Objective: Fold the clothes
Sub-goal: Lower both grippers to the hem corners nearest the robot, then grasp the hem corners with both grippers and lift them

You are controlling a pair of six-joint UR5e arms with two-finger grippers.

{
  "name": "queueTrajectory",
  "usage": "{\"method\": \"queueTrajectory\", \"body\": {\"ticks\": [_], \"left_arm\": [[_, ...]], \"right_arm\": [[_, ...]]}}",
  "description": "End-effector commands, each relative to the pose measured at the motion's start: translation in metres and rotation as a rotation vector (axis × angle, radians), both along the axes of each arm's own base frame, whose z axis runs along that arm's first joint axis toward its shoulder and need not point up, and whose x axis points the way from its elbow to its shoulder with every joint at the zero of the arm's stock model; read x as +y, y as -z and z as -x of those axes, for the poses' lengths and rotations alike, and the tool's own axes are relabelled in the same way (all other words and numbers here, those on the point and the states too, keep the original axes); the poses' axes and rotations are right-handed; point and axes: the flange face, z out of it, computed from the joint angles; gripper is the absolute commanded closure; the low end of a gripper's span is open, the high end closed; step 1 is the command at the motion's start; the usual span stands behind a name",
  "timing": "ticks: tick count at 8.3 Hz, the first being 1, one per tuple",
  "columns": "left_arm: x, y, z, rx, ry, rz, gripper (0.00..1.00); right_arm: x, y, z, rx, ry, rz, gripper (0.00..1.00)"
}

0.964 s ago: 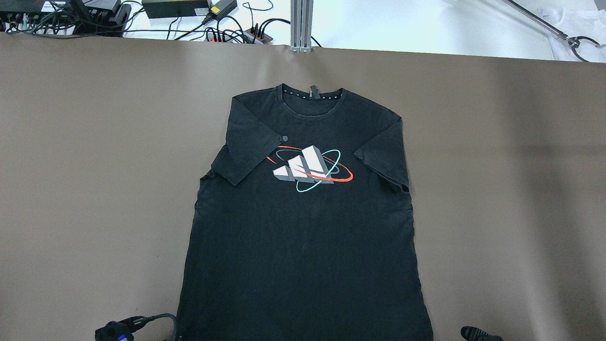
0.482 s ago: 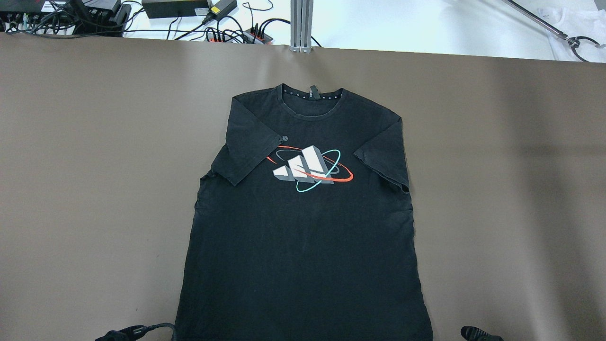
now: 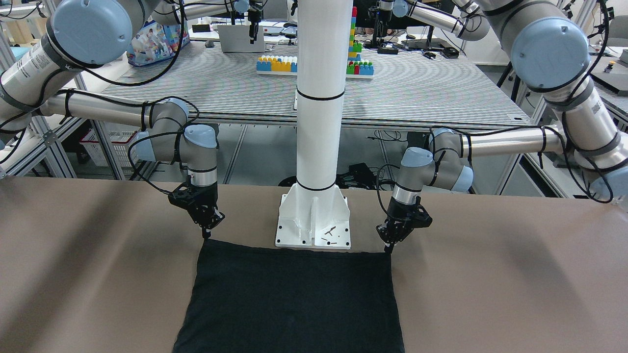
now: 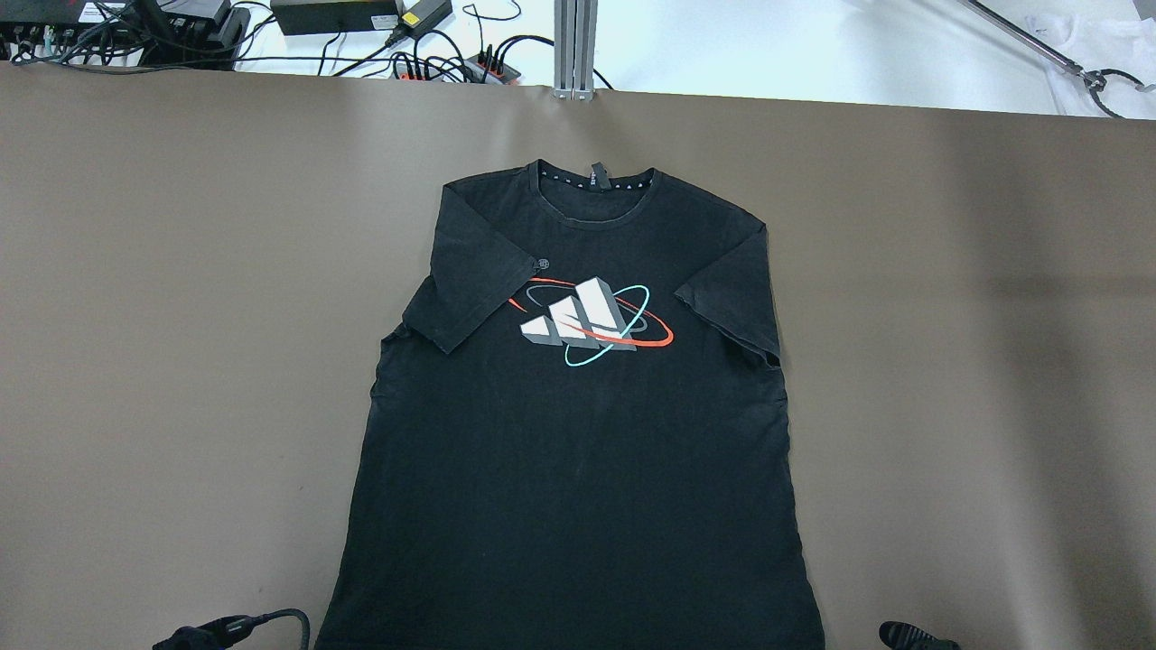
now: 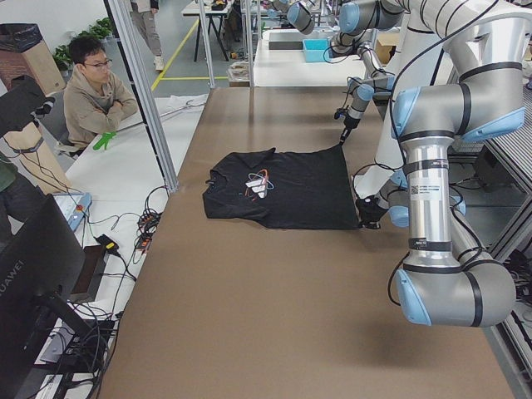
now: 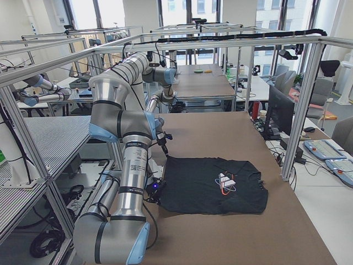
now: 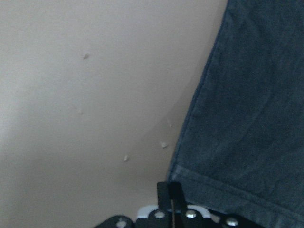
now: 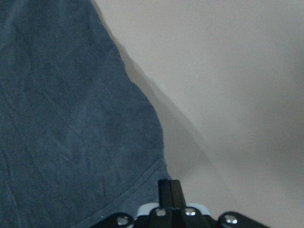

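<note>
- Front-facing view: the black T-shirt (image 3: 294,299) lies spread on the brown bench (image 3: 515,294), the hem corner at the right hand raised, its hem edge just in front of the base plate of the white pillar (image 3: 319,122). The right hand (image 3: 208,231) stands tip-down at one hem corner and the left hand (image 3: 389,245) at the other. Both have their fingers shut or nearly shut.
- Overhead view: the T-shirt is face up, collar toward the far edge of the bench, hem toward the robot. Both sleeves are folded in over the chest, on either side of the printed logo (image 4: 587,323). Only dark parts of the two hands show at the bottom edge.
- Left side view: the T-shirt lies about midway along the bench, with a hand at each hem corner. A seated person (image 5: 96,96) is beyond the bench's far side.
- Right side view: the garment lies spread, logo up, with the hem corner at the right hand raised.
- Left wrist view: the fingers (image 7: 165,197) are nearly shut, tips at the hem corner. Whether cloth is pinched between them cannot be told.
- Right wrist view: the fingers (image 8: 165,192) are together at the other hem corner. They grip the cloth.
</note>
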Motion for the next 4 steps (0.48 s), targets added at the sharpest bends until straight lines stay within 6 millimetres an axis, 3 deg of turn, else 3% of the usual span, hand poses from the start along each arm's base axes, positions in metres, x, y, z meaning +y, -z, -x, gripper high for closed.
{"method": "queueTrajectory", "body": {"ticks": [1,3,4], "left_arm": [[-0.004,0.007,0.029,0.01,0.0,0.003,1.0],[-0.006,0.037,0.044,0.074,-0.002,0.016,1.0],[-0.008,0.061,0.059,0.126,-0.004,0.024,1.0]], "right_arm": [[0.0,0.0,0.0,0.0,0.0,0.0,1.0],[-0.001,0.015,-0.008,-0.03,0.004,0.005,1.0],[-0.003,0.038,-0.025,-0.075,0.014,0.026,1.0]]}}
